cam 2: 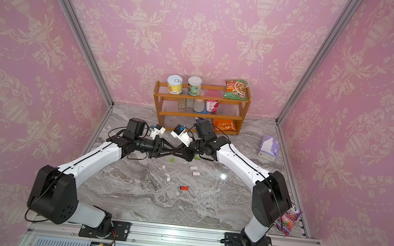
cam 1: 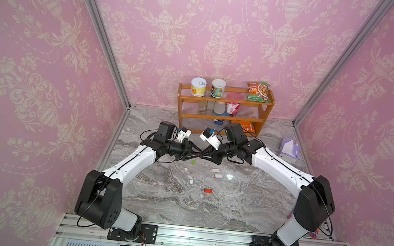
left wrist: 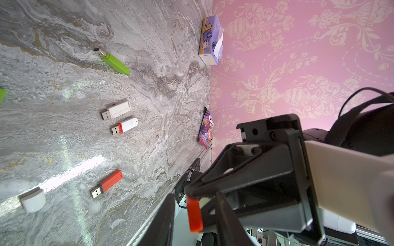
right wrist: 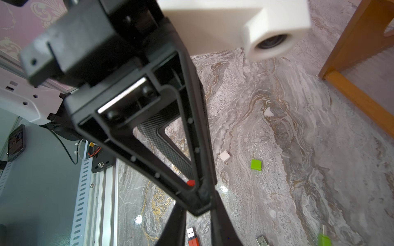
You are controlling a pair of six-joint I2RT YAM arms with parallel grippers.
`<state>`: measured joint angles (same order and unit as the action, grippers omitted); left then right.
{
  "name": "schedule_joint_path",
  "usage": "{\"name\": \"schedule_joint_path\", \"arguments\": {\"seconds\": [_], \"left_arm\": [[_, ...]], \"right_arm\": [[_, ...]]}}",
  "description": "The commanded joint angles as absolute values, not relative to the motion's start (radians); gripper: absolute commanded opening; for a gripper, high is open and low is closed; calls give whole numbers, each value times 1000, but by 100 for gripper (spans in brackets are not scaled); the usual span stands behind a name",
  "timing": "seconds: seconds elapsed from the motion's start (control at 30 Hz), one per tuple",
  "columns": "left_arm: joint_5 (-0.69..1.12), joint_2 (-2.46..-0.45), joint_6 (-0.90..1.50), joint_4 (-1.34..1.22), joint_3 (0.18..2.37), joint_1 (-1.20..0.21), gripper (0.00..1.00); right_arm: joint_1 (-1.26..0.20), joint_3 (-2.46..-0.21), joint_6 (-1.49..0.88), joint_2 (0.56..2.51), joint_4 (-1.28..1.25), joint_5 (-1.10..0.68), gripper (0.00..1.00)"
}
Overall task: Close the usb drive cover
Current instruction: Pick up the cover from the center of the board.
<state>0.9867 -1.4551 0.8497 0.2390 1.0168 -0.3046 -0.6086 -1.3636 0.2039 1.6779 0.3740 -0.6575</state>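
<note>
Found the left claw (cam 1: 196,154) and right claw (cam 1: 203,155) tip to tip in the air above the tabletop (cam 1: 158,199). Saw the right claw pinched tight on the red cap (left wrist: 194,213), and the left claw partly open, fingers astride the cap with gaps on both sides. Judged it a hand-over of the cap. Spotted the red drive (cam 1: 207,191) lying on the tabletop, well apart from both claws, connector bare, cover not yet on.

To do the step well, needed to close the left claw squarely on the cap's free end, make sure of a firm hold before slackening the right, and leave the cap's mouth clear of the fingers for the connector.

Got only a red speck at the meeting tips from both top views. Got the cap's whole length and the gaps beside it from the left wrist view alone. Caught just a small red end through a finger frame in the right wrist view.
</note>
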Motion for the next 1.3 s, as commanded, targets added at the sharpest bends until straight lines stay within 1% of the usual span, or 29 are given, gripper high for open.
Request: {"name": "schedule_joint_path", "arguments": {"seconds": [0.0,0.23,0.37,0.4,0.57,0.67,0.73,0.8,0.9,0.93,1.17,1.27], "left_arm": [[1017,-1475,852,238,1040,-343,31],[1026,-1477,847,235,1043,-352,22],[1029,-1476,845,236,1042,-354,11],[1028,-1478,845,239,1041,-353,9],[1025,-1483,844,238,1041,-354,8],[1022,-1485,845,241,1045,-354,4],[1013,-1489,843,245,1048,-354,2],[1000,-1497,846,250,1052,-353,2],[978,-1510,861,239,1055,-353,0],[973,-1516,865,236,1057,-353,0],[929,-1544,873,248,1073,-345,0],[920,-1548,873,254,1074,-336,0]], "right_arm": [[-610,-1364,159,1680,247,-666,14],[-611,-1369,150,1690,216,-609,15],[-610,-1367,137,1698,179,-591,17],[-611,-1365,132,1699,168,-593,17],[-610,-1364,117,1704,147,-615,19],[-611,-1367,118,1709,156,-619,23],[-611,-1367,118,1711,161,-621,28],[-611,-1364,118,1711,164,-621,33],[-610,-1358,119,1710,174,-615,37],[-610,-1356,120,1710,179,-611,40],[-609,-1324,161,1699,236,-542,53],[-605,-1305,181,1688,264,-512,55]]}}
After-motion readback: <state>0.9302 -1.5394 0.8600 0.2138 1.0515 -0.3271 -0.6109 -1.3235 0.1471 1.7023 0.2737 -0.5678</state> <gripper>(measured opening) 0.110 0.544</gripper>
